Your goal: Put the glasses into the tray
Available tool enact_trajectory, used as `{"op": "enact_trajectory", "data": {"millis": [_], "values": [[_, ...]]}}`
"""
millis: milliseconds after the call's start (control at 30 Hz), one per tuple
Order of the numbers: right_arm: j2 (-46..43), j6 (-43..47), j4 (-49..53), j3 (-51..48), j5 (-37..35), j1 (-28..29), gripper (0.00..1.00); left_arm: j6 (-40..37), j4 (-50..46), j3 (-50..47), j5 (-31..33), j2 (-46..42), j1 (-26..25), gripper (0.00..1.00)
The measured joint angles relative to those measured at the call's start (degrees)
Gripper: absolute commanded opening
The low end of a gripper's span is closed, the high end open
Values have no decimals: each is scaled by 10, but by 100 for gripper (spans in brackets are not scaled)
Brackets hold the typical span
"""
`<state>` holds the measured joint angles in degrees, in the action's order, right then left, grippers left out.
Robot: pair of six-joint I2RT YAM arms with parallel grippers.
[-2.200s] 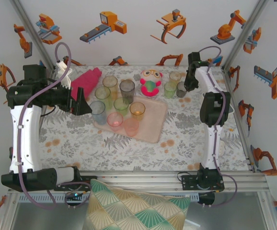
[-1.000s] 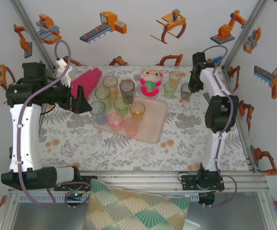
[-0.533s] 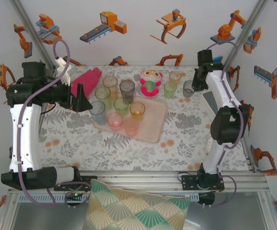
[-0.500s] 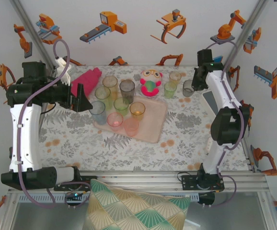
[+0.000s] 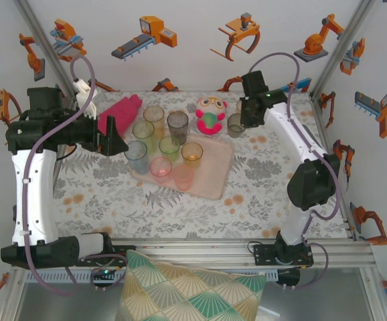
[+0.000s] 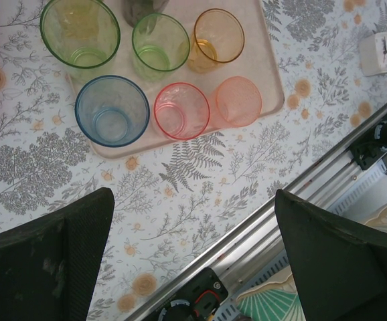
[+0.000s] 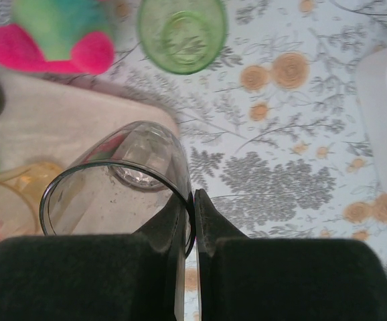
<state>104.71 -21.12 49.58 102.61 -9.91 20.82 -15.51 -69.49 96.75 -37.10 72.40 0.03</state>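
The table (image 5: 260,194), covered in a grey floral cloth, is seen from above, and the tray (image 5: 213,186), a beige-pink rectangle with rounded corners, is laid slantwise on its middle. The left gripper (image 5: 118,140) is held above the table just left of the tray; in the left wrist view its jaws (image 6: 192,197) are spread wide and nothing is gripped between them. The right gripper (image 5: 242,120) is reached over the tray's far right corner and is clamped on the grey glass (image 5: 235,125); in the right wrist view the wall of that grey glass (image 7: 113,194) is pinched at the rim between the closed fingers (image 7: 210,221), and the glass is carried tilted, clear of the surface, partly over the tray's corner. A magenta cloth (image 5: 121,112) is bunched left of the tray's far end, and a red-green plush toy (image 5: 210,115) is set just beside the held glass. Inside the tray, a large green glass (image 6: 80,30), a smaller green glass (image 6: 160,41), an amber glass (image 6: 218,35), a blue glass (image 6: 112,110), a pink glass (image 6: 181,110) and a peach glass (image 6: 238,100) are stood upright, close together. One more green tumbler (image 7: 182,30) is left on the cloth beyond the tray.
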Motion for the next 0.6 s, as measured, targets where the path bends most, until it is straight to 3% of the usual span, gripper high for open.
{"op": "enact_trajectory", "data": {"millis": [600], "values": [[116,-38,-27,44,5,104,10,3,1,-1,0,-7,0,97]]}}
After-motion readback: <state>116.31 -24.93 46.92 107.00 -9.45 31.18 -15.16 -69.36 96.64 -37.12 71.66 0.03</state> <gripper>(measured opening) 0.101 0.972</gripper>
